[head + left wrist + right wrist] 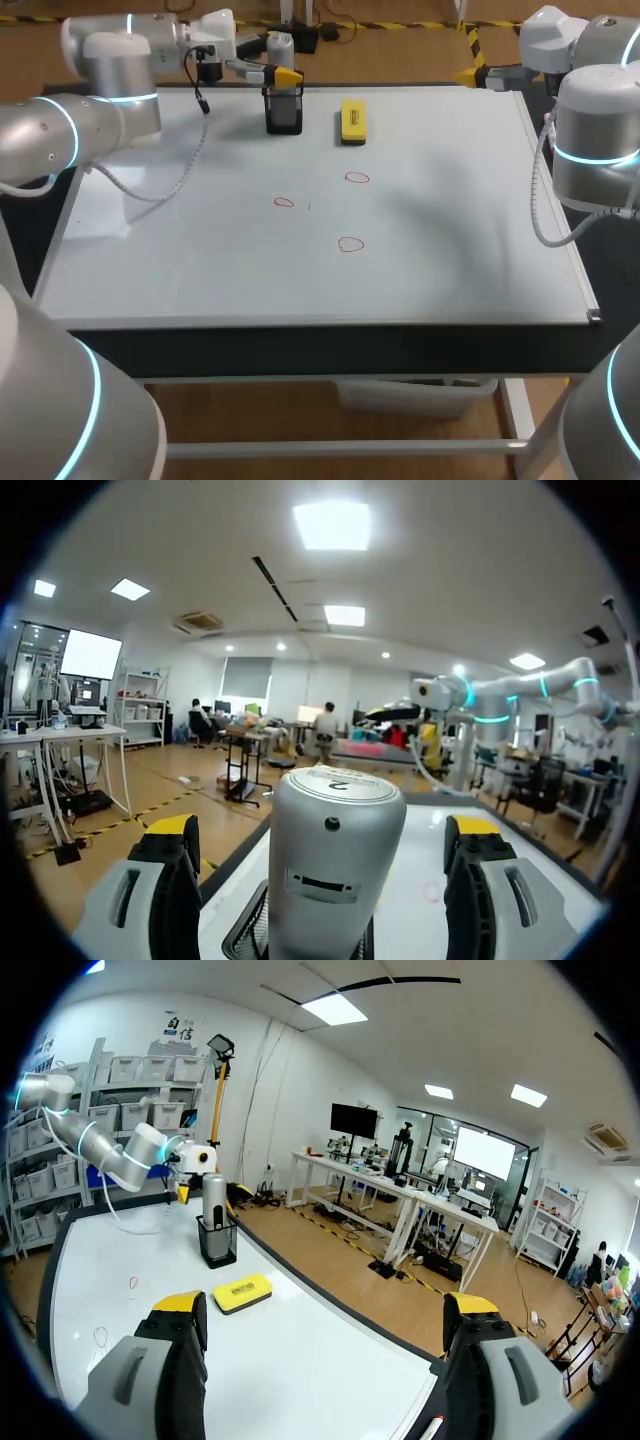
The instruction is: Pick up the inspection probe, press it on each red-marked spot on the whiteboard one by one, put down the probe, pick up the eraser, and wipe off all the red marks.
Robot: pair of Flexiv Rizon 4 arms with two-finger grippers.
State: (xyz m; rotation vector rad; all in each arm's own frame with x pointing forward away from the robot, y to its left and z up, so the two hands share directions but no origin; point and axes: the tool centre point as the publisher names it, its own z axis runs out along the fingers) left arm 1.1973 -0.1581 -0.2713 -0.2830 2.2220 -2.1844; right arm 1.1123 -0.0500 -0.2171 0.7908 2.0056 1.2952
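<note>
Whiteboard [420, 250]: left hand [322, 832] wide open, flanking probe [335, 865], not touching.

Left arm [100, 100]: rounded silver-grey shells, glowing cyan rings at the joints, a loose grey cable [160, 190], a thin black lead [198, 88] by the wrist. Right arm [597, 130]: same finish, ribbed grey hose [540, 205]. Left end effector [320, 830], right end effector [325, 1310]: grey slotted fingers [130, 1385], yellow tips.

A "2" atop the inspection probe [335, 850]
</note>
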